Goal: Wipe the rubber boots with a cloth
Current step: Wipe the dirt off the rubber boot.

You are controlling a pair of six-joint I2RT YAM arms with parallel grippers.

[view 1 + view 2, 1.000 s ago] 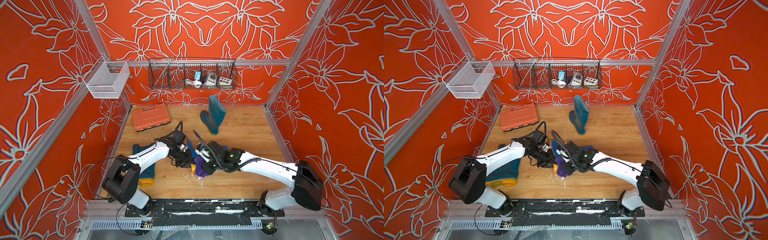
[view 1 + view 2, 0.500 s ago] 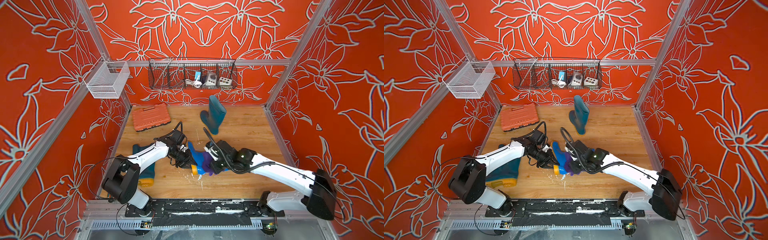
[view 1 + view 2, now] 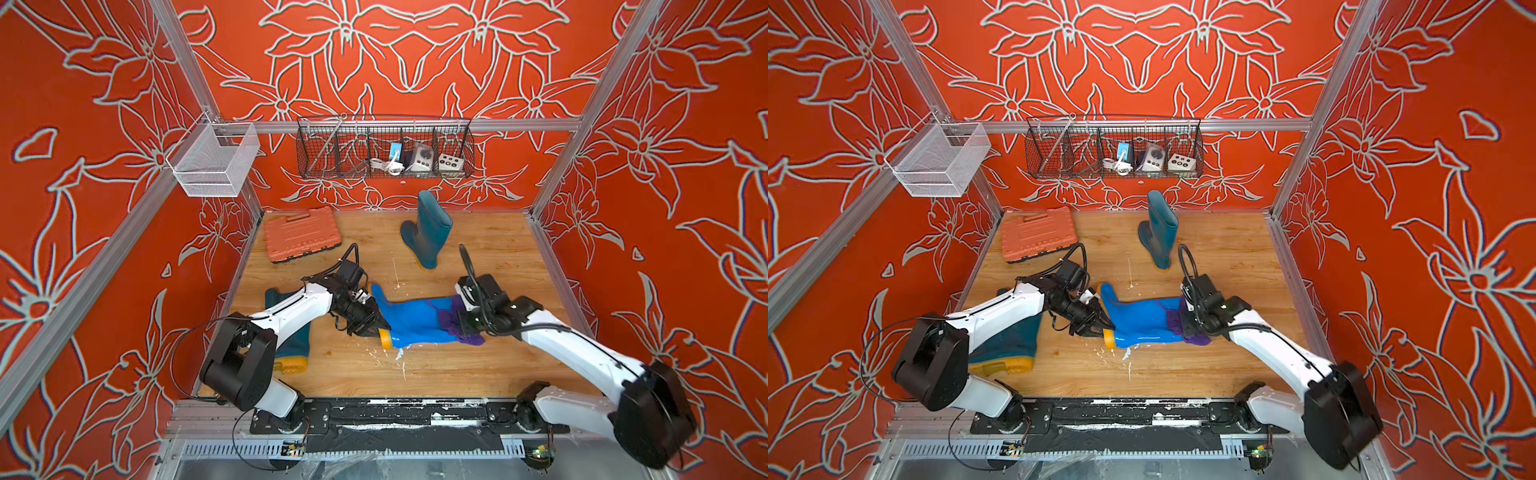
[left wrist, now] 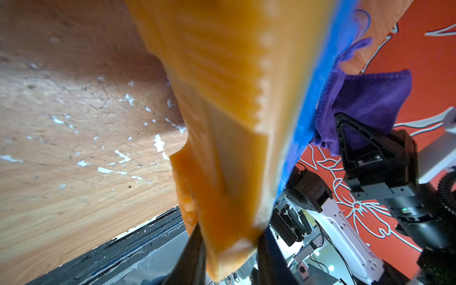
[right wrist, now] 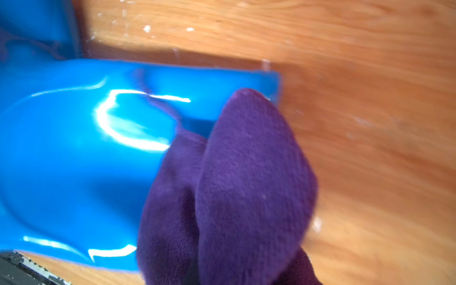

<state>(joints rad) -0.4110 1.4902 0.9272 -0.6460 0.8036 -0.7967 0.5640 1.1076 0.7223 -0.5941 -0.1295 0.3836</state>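
Two arms are busy with one boot. Left of the middle in a top view, the left gripper (image 3: 376, 328) is pinched tight on the orange sole of the blue boot (image 3: 415, 320), which lies on its side, and it has kept that hold. The big change is further right. A second ago the purple cloth (image 3: 461, 328) was bunched by the foot, close to the left gripper. Now it has slid along the leg to the open top. The right gripper (image 3: 467, 322) is closed on the cloth and seems to press it on the boot. I think one long wipe of this side is done, and the two dark boots still wait.

The wooden floor (image 3: 478, 365) is scratched, with small white flecks. At lower left the lying teal boot (image 3: 293, 345) sits under the left arm. Above it is the orange tool case (image 3: 301, 235). The standing teal boot (image 3: 428, 232) is at the back middle. On the red flower walls hang a white basket (image 3: 212, 166) and a dark wire basket (image 3: 382, 153)
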